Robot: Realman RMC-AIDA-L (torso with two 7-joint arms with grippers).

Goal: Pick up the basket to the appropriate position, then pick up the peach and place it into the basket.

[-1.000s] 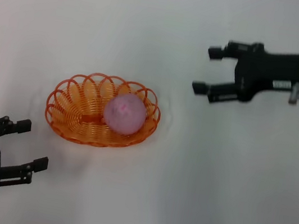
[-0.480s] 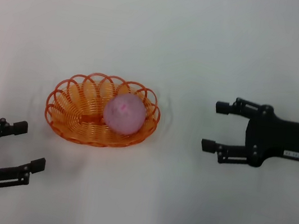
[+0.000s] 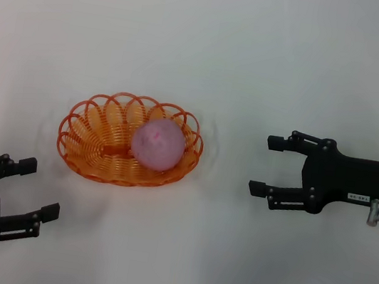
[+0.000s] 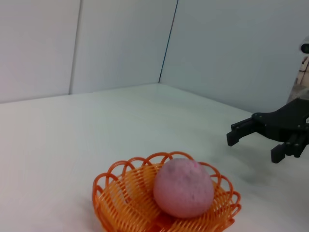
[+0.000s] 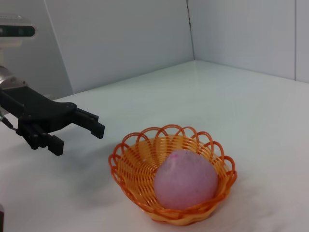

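Change: right gripper (image 3: 264, 165) has swung down beside the basket (image 3: 88, 142), jaws apart, empty.
Peach (image 3: 156, 145): already in basket; task appears complete.
Left gripper (image 3: 36, 190): jaws apart, idle.

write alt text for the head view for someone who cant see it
A pink peach sits in an orange basket on a white table. The left claw near the front and the right claw beside the basket are open and empty.

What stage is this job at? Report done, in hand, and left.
Done: the peach sits inside the basket on the table. In hand: nothing; the left claw and right claw are both open, empty and apart from the basket. Left: no task step shows as outstanding.
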